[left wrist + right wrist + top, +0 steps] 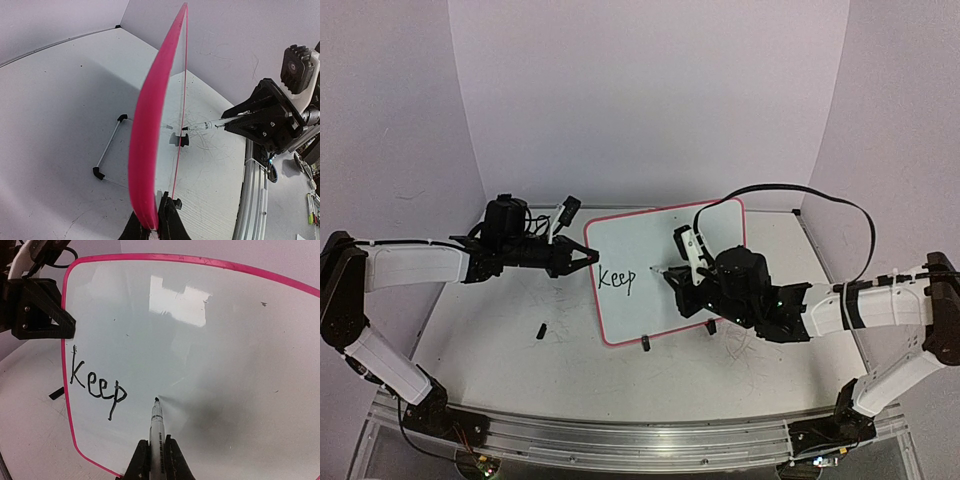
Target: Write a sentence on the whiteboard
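Note:
The whiteboard (665, 240) stands tilted on the table, pink-edged, with the black word "Keep" (617, 279) written at its lower left. My left gripper (590, 257) is shut on the board's left edge, which the left wrist view shows as a pink rim (147, 150) between the jaws (155, 222). My right gripper (157, 452) is shut on a white marker (157, 425). The marker's black tip is at the board's surface (210, 340), just right of "Keep" (95, 387). From above, the right gripper (675, 278) is in front of the board's middle.
A small black cap (539, 328) lies on the table left of the board. Two black clip feet (645, 343) (711, 326) hold the board's lower edge. A wire stand (107, 150) props it from behind. An aluminium rail (640, 435) runs along the near edge.

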You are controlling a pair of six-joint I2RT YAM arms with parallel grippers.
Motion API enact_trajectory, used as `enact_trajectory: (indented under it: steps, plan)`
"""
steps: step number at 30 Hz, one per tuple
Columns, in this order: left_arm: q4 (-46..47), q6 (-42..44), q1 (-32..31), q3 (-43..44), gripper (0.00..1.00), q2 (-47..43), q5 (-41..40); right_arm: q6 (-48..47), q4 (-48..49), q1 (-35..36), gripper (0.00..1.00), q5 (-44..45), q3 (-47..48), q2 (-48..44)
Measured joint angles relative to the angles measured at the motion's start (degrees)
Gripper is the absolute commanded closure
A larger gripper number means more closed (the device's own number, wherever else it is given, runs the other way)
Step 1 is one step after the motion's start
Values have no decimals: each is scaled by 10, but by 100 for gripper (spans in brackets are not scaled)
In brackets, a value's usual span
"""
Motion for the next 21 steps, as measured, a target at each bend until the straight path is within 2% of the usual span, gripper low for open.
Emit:
enact_trajectory:
  steps: [21]
  plan:
    - [0, 0, 0, 0, 100, 0, -3, 4, 1, 0, 100, 13, 0, 16]
